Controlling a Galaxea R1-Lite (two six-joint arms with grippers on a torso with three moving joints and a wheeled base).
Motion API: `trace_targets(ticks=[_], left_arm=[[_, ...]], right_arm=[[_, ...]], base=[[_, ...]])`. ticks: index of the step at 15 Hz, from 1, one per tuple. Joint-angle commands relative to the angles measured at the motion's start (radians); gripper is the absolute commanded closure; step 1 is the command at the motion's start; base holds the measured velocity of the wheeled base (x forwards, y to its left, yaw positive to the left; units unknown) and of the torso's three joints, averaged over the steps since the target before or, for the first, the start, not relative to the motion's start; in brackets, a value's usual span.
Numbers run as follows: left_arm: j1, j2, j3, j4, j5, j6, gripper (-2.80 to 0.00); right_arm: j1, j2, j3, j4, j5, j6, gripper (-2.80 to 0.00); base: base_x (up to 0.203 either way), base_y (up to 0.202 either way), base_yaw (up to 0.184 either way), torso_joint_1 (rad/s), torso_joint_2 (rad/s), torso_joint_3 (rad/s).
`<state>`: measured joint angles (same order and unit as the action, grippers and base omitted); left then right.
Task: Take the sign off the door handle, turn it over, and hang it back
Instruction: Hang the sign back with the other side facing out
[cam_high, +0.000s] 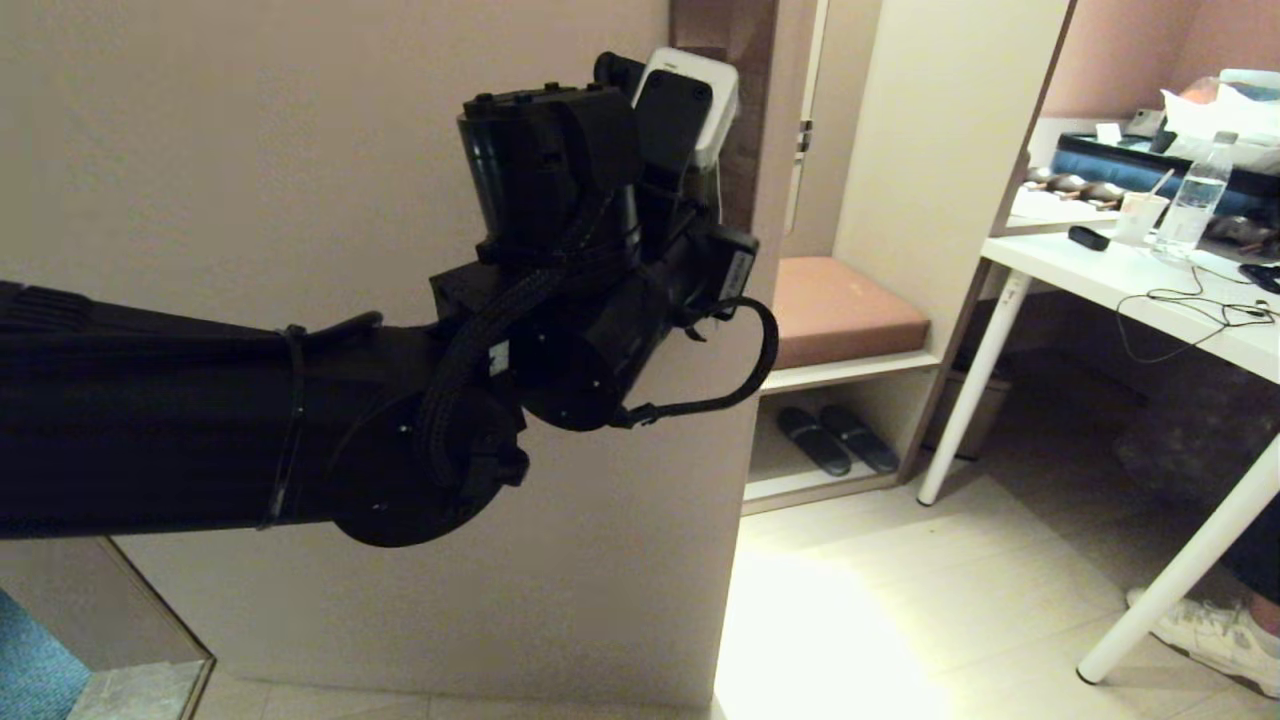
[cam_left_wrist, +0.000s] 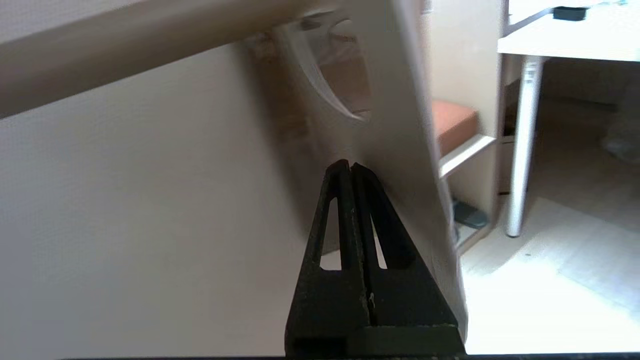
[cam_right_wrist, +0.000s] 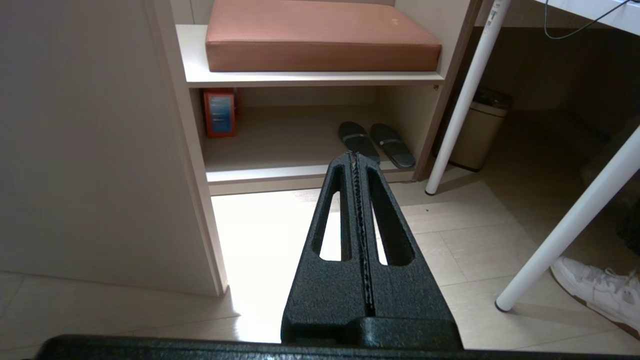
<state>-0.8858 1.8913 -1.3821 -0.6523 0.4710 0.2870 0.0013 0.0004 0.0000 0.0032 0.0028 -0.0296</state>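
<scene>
My left arm (cam_high: 590, 260) is raised to the beige door (cam_high: 300, 150), and its wrist hides the gripper in the head view. In the left wrist view the left gripper (cam_left_wrist: 350, 165) is shut on the lower part of the sign (cam_left_wrist: 400, 140), whose pale face shows at a steep angle. The sign's oval hole (cam_left_wrist: 350, 75) is up at the end of a blurred tan bar (cam_left_wrist: 150, 55) that crosses close overhead; it looks like the door handle. I cannot tell whether the hole is over it. My right gripper (cam_right_wrist: 356, 156) is shut and empty, well above the floor.
A brown strip (cam_high: 750, 120) runs up the door's edge behind my wrist. Right of the door is a bench nook with a brown cushion (cam_high: 840, 310) and slippers (cam_high: 835, 440). A white desk (cam_high: 1130, 290), its legs, a bin (cam_right_wrist: 475, 135) and a person's shoe (cam_high: 1210, 630) are at the right.
</scene>
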Motion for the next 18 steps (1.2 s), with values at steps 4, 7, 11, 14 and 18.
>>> trace_targets(ticks=[4, 7, 11, 14, 18], left_arm=[[-0.03, 0.004, -0.005, -0.004, 0.003, 0.001, 0.0], [-0.033, 0.021, -0.022, -0.005, 0.003, 0.001, 0.0], [-0.041, 0.068, -0.097, -0.005, 0.003, 0.001, 0.0], [-0.042, 0.084, -0.112, -0.004, 0.003, 0.001, 0.0], [-0.047, 0.088, -0.112, -0.004, 0.001, 0.001, 0.0]], right_arm=[[0.0, 0.0, 0.0, 0.0, 0.0, -0.001, 0.0], [0.0, 0.0, 0.0, 0.0, 0.0, -0.001, 0.0], [0.0, 0.0, 0.0, 0.0, 0.0, -0.001, 0.0], [0.0, 0.0, 0.0, 0.0, 0.0, -0.001, 0.0], [0.0, 0.0, 0.0, 0.0, 0.0, -0.001, 0.0]], base=[[0.0, 0.0, 0.0, 0.0, 0.0, 0.0], [0.0, 0.0, 0.0, 0.0, 0.0, 0.0], [0.0, 0.0, 0.0, 0.0, 0.0, 0.0], [0.0, 0.0, 0.0, 0.0, 0.0, 0.0], [0.0, 0.0, 0.0, 0.0, 0.0, 0.0]])
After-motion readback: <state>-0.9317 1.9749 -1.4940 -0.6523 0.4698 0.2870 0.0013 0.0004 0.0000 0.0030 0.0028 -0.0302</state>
